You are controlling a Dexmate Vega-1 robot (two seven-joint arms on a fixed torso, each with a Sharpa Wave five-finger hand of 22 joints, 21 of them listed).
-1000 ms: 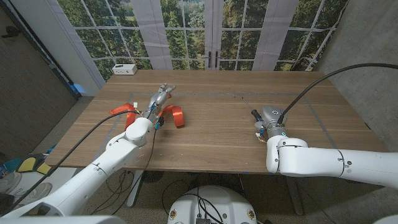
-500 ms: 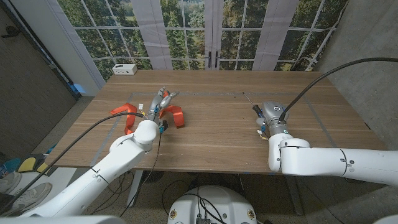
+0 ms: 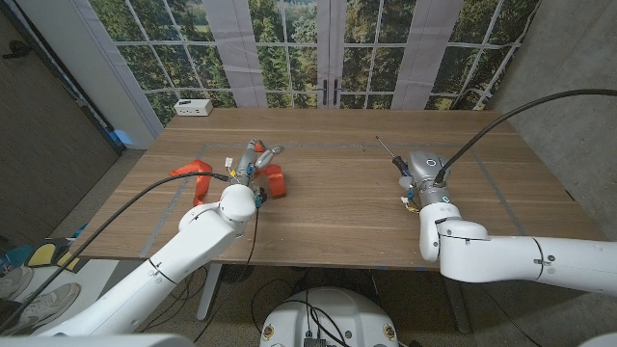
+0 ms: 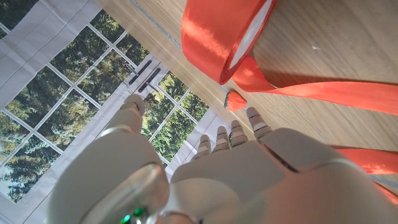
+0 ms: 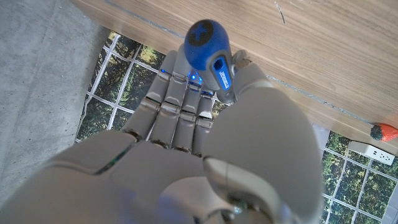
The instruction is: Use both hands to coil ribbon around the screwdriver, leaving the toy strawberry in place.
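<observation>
Head view: the right hand stands at the table's right side with its fingers closed around the blue handle of the screwdriver. The shaft points up and away from the hand, toward the far left, its tip clear of the wood. In the right wrist view the handle's butt sits between thumb and fingers. The left hand hovers over the ribbon, fingers spread and grasping nothing; the roll lies just to the right of the hand, and a loose tail runs off toward the table's left edge. The toy strawberry rests near the roll. Ribbon and screwdriver are well apart, so the coming move probably requires the hands to close that gap.
</observation>
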